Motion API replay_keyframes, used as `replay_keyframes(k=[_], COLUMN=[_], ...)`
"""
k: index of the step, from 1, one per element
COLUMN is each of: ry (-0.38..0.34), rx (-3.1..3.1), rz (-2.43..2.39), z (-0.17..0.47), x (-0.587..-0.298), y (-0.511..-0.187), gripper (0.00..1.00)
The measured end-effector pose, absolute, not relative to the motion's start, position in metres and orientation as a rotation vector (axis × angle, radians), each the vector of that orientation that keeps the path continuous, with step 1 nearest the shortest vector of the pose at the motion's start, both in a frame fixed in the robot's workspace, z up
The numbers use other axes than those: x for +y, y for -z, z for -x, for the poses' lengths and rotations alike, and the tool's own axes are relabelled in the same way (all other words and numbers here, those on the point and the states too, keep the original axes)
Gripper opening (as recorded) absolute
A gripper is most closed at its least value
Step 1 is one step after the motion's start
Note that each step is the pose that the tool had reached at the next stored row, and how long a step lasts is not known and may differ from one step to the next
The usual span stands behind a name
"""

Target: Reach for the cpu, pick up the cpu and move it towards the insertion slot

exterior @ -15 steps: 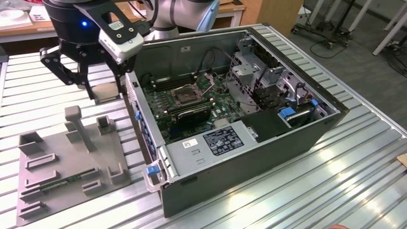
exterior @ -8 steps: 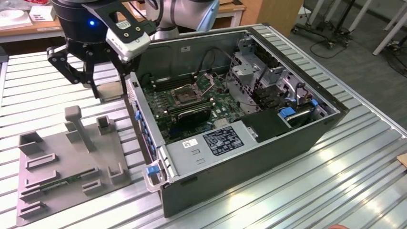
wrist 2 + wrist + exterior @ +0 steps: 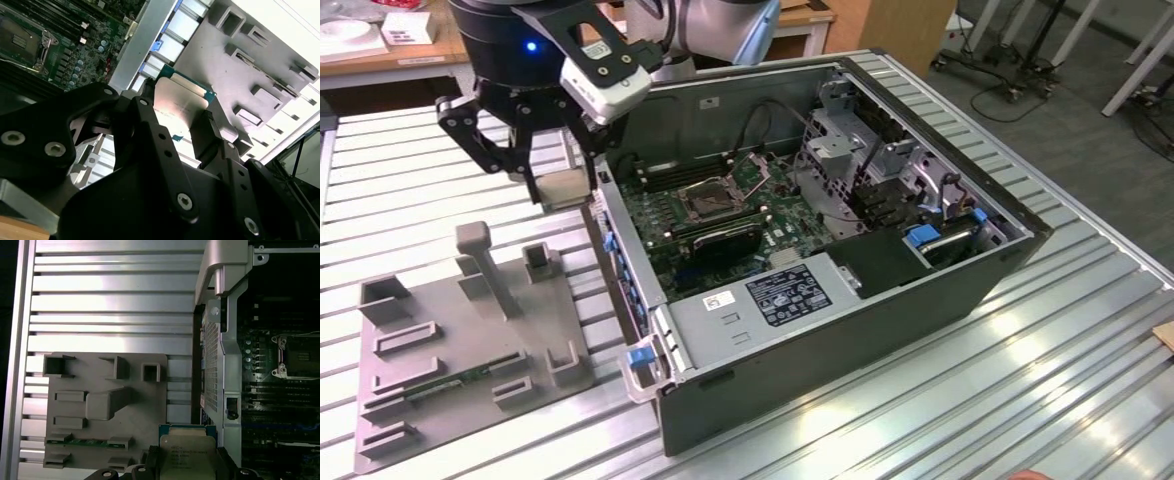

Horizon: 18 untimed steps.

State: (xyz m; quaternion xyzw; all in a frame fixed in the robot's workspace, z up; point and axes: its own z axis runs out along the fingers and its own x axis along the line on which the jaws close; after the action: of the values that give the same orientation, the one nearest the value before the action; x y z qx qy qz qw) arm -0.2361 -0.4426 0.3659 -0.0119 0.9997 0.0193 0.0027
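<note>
The open case [image 3: 854,300] sits on the slatted surface [image 3: 1067,380], the slot [image 3: 715,200] on its board. Left of it, over the grey tray [image 3: 454,350], my fingers [image 3: 520,150] pinch the cpu [image 3: 568,188], lifted clear.

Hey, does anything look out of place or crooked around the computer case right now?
Nothing stands out. The cpu is gripped flat between the gripper fingers, lifted beside the open computer case, between it and the grey tray. The insertion slot on the motherboard sits open and bare, and the narrow green circuit strip lies in the tray.
</note>
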Motion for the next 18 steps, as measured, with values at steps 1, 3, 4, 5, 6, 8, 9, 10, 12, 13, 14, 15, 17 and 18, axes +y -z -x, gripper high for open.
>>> replay_keyframes(k=[1,3,4,5,6,8,9,10,12,13,14,15,17,18], ry=[-0.061,-0.061,-0.061,-0.061,-0.061,-0.061,-0.061,-0.060,-0.060,-0.061,-0.061,-0.061,-0.061,-0.061], rx=[3.135,3.135,3.135,3.135,3.135,3.135,3.135,3.135,3.135,3.135,3.135,3.135,3.135,3.135], rz=[0.037,0.037,0.037,0.037,0.037,0.037,0.037,0.037,0.037,0.037,0.037,0.037,0.037,0.037], z=[0.235,0.232,0.230,0.229,0.227,0.224,0.222,0.220,0.217,0.215,0.214,0.212,0.209,0.208], x=[-0.443,-0.443,-0.443,-0.443,-0.443,-0.443,-0.443,-0.443,-0.443,-0.443,-0.443,-0.443,-0.443,-0.443], y=[-0.366,-0.366,-0.366,-0.366,-0.366,-0.366,-0.366,-0.366,-0.366,-0.366,-0.366,-0.366,-0.365,-0.365], gripper=[0.53,0.53,0.53,0.53,0.53,0.53,0.53,0.53,0.53,0.53,0.53,0.53,0.53,0.53])
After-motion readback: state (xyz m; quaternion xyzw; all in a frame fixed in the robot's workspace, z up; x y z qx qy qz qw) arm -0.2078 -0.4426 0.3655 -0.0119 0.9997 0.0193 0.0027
